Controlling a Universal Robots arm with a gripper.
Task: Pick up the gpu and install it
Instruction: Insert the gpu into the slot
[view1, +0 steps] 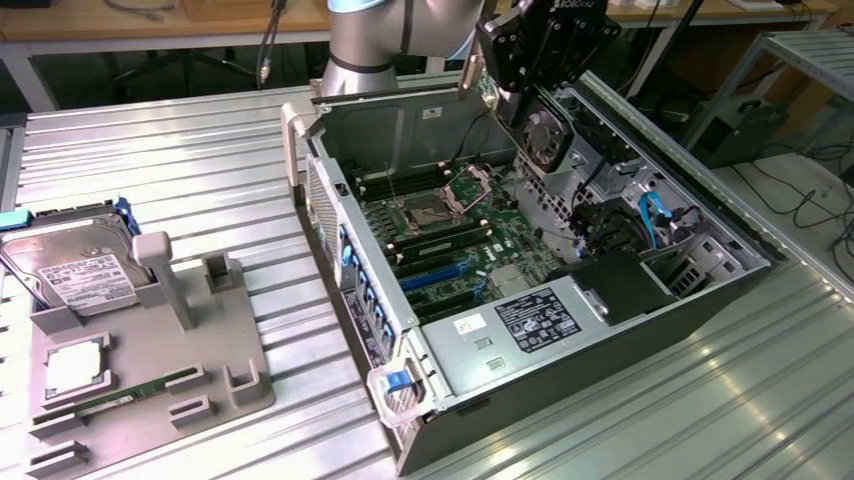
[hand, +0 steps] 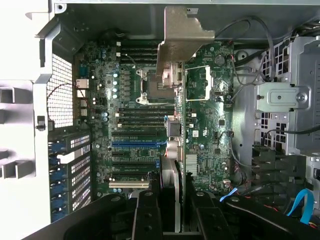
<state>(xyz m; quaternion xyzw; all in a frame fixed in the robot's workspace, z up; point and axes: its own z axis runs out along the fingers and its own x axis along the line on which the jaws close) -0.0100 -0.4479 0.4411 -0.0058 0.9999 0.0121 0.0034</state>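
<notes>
Above the open computer case (view1: 400, 125), the claw (view1: 527, 98) is holding the gpu (view1: 547, 140) tight. The card hangs down from the claw, and you can see its round black fan. It is near the far end of the case, close to the arm (view1: 360, 45). It is up about level with the case's rim, over the green board (view1: 447, 225) down inside. It does not look pushed into any slot.

From the wrist view, the gpu (hand: 181, 37) looks thin, because it is seen edge on. Two black fingers (hand: 145, 220) pinch it from both sides, so the claw (hand: 172, 217) is clenched on the card. The silver bracket is the end farthest from the claw. Under the card lies the green board (hand: 130, 100) with its long black and blue slots.

The case lies on its side on a ribbed metal counter (view1: 174, 160). A blue cable (view1: 651, 215) curls inside the case near the drive bays. Well apart from the case, at the exterior view's left, a grey holder (view1: 220, 345) sits on the counter. A silver hard drive (view1: 74, 265) with a white label rests at one end of it, and a thin green stick (view1: 127, 395) lies in a groove.
</notes>
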